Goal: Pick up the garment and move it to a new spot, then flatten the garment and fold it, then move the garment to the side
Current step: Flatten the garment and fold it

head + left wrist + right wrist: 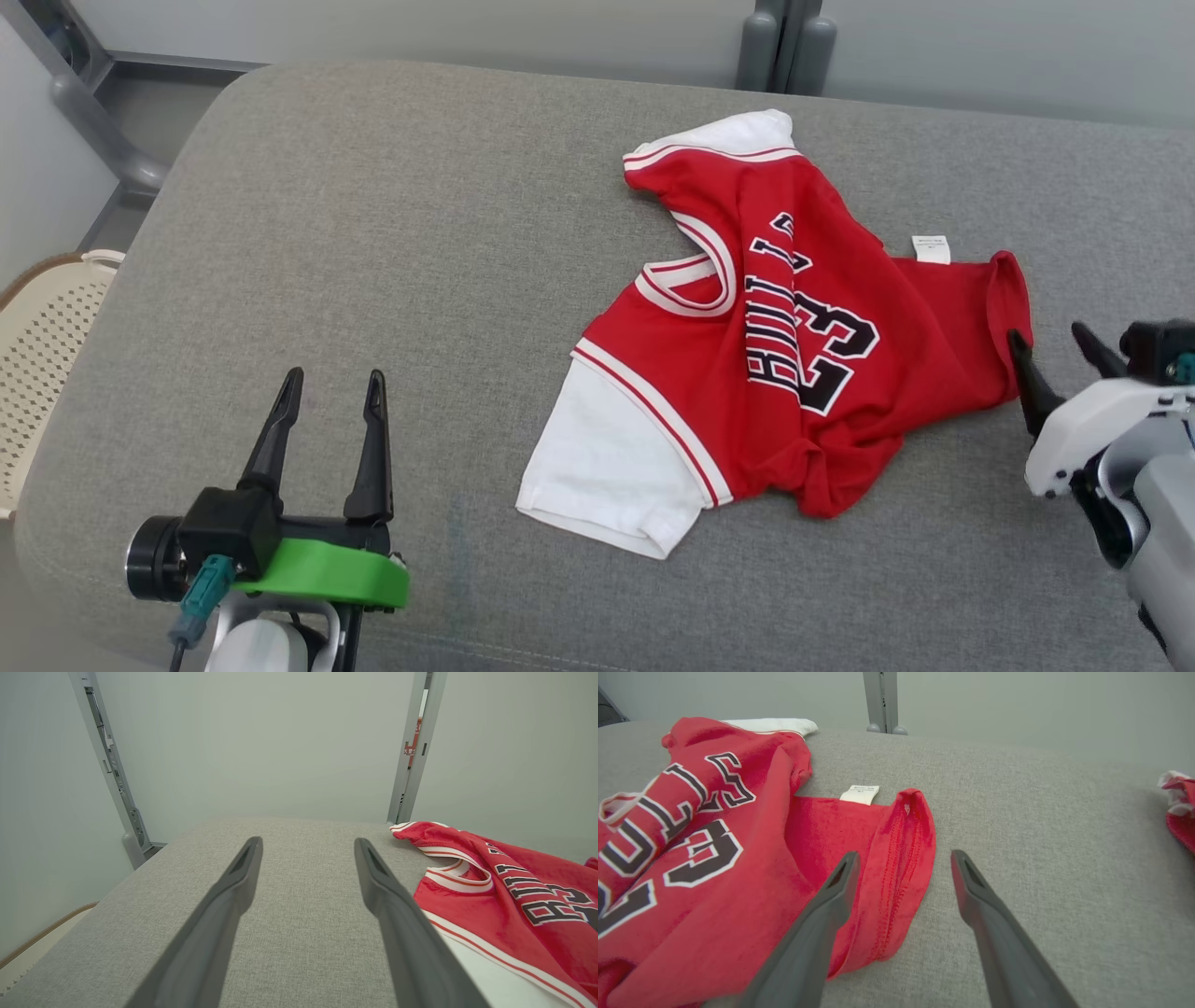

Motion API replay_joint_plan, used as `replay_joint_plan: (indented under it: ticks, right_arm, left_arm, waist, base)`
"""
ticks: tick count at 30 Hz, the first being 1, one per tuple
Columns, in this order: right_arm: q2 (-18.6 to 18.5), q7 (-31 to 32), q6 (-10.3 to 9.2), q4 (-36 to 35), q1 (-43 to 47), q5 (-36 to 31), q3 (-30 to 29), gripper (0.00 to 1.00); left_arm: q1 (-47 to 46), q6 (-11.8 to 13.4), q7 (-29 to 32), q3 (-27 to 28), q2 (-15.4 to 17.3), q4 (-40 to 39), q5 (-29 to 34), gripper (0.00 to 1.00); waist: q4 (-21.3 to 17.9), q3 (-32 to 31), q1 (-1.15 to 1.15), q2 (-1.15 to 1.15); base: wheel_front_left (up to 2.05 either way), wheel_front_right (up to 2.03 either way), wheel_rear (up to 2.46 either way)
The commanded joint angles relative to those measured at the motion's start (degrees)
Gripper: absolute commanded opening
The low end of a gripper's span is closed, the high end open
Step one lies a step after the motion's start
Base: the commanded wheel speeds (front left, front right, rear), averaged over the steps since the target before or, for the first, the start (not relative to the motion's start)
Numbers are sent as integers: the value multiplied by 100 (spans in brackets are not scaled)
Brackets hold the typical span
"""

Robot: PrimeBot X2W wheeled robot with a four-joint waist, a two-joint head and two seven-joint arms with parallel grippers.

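The garment is a red jersey with white sleeves and black lettering, lying rumpled on the grey cushion, right of centre. A white label sticks out at its far edge. My right gripper stands open at the jersey's right hem, one finger over the cloth, nothing held; in the right wrist view the hem lies between and left of its fingers. My left gripper is open over bare cushion, left of the white sleeve. In the left wrist view the jersey lies to the right of the left gripper.
A perforated cream basket stands off the cushion's left edge. Grey metal posts rise behind the cushion. Another red and white piece of cloth shows at the right edge of the right wrist view. Bare cushion stretches across the left half.
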Motion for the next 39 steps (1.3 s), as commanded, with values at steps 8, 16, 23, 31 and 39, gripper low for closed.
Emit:
replay_joint_plan:
  ticks: [8, 16, 23, 31, 39]
  right_arm:
    - [247, -19, -10, -39, 511, 145, -238, 100]
    - [506, 101, -9, 386, 366, 269, -209, 0]
    - [416, -18, -9, -40, 420, 341, -331, 0]
    - [-3, -19, -10, -1499, 1210, 136, -1175, 0]
    - [-152, 230, -9, -2892, 2081, -83, -2134, 0]
  left_arm:
    - [-53, -55, -1, -21, 18, -18, 78, 100]
    - [-129, -73, -1, -63, 6, 21, 82, 100]
    - [41, -46, -1, 32, 19, 44, 120, 100]
    - [162, -56, 0, 104, 33, 9, 130, 100]
    - [221, -78, -1, 147, 47, -30, 120, 100]
  waist:
    - [9, 140, 0, 0]
    - [150, 200, 0, 0]
    - [-7, 27, 0, 0]
    - [-247, -188, 0, 0]
    - [-343, -205, 0, 0]
  base:
    - [0, 0, 0]
    - [0, 0, 0]
    - [0, 0, 0]
    - [0, 0, 0]
    - [0, 0, 0]
